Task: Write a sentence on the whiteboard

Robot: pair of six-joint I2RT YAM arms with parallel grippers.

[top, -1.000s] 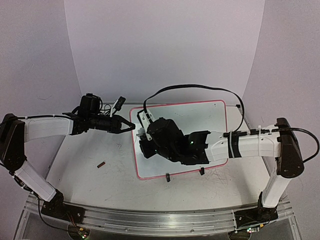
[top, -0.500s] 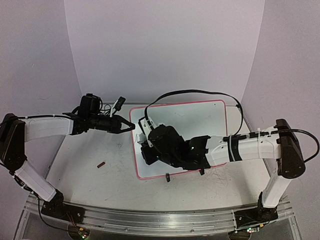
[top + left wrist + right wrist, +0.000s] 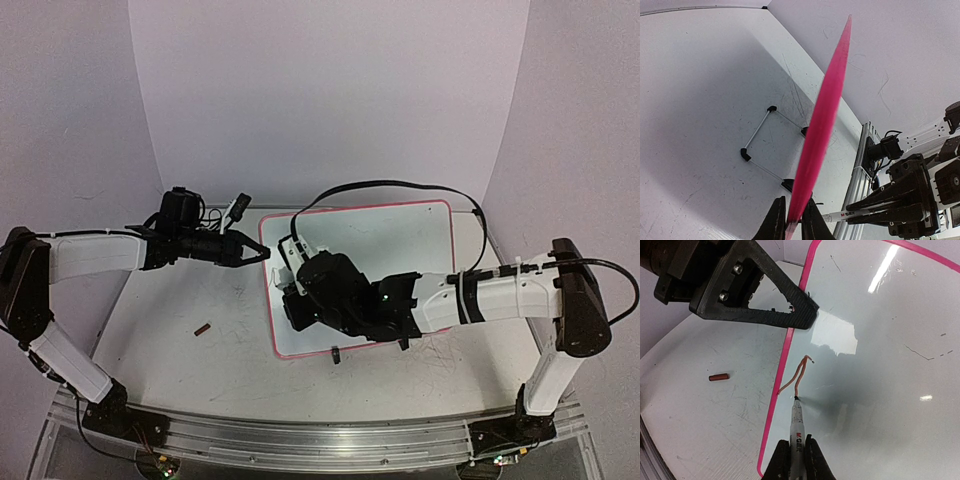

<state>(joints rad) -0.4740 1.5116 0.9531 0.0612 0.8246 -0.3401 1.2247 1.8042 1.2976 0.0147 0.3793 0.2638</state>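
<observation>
So far the handwritten sentence amounts to a single thin orange-brown looping stroke [image 3: 799, 375], set just inside the left rim of the large white whiteboard with rounded corners and a pink rim [image 3: 880, 365], which sits mid-table between the arms. The tip of a slim white marker pen [image 3: 797, 422] touches the board at the stroke's lower end, and the right gripper [image 3: 797, 447] is clamped on its barrel. The left gripper [image 3: 792, 212] pinches the pink rim near the board's far-left corner, seemingly to steady it. A small red-brown cap [image 3: 203, 328] lies well apart on the scuffed white table [image 3: 180, 370]. Writing looks barely begun. The next move calls for light, even contact while finishing the first letter.
</observation>
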